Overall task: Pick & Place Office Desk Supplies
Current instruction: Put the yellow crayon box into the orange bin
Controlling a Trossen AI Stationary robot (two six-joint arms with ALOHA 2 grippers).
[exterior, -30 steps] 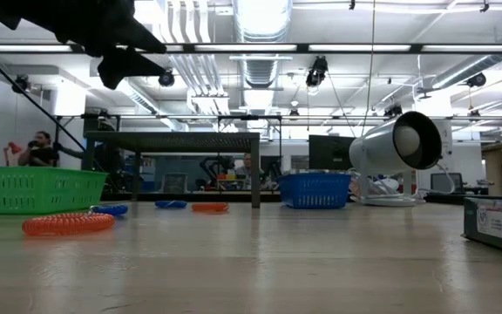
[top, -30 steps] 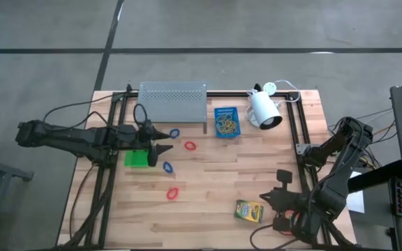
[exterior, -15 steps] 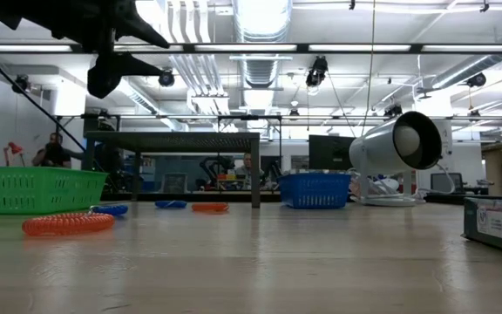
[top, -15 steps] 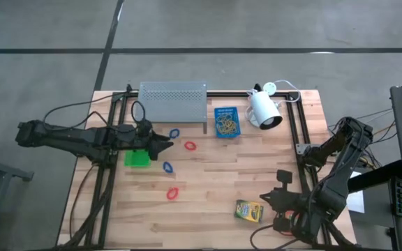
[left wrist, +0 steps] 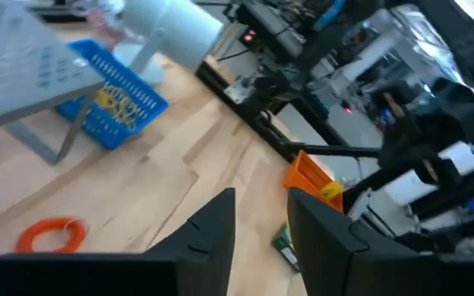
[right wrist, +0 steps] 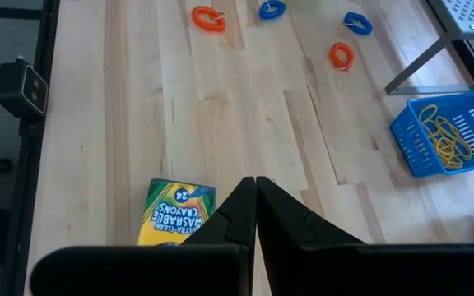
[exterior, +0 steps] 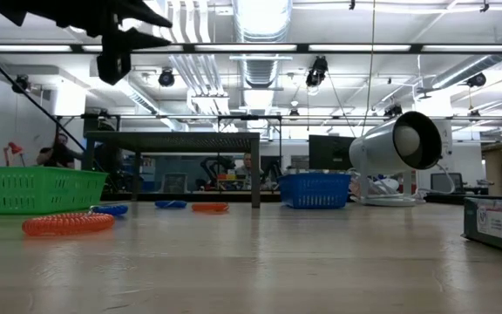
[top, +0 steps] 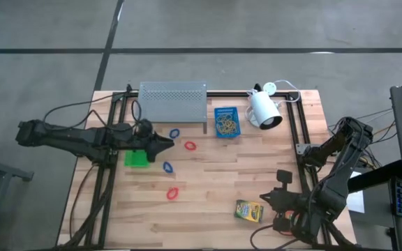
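Observation:
My left gripper (top: 167,144) hangs above the table beside the green tray (top: 137,158), open by a narrow gap with nothing between its fingers (left wrist: 261,220). Two blue loops (top: 174,132) (top: 167,166) and two red loops (top: 190,146) (top: 172,193) lie flat on the wood around it. The blue tray (top: 227,122) holds tan rubber bands. A green and yellow crayon box (top: 250,210) lies near the front edge. My right gripper (right wrist: 255,196) waits shut just behind that box (right wrist: 175,212), at the table's near right.
The grey perforated shelf (top: 173,101) stands on legs at the far edge, and the white lamp (top: 265,109) lies at the far right beside the blue tray. Black frame rails (top: 300,132) run along the table's sides. Bare wood (top: 215,174) lies in the middle.
My left gripper's fingers have drawn together from wide apart to a narrow gap, with nothing between them. In the low view it has risen a little. The loops, trays and box lie where they were.

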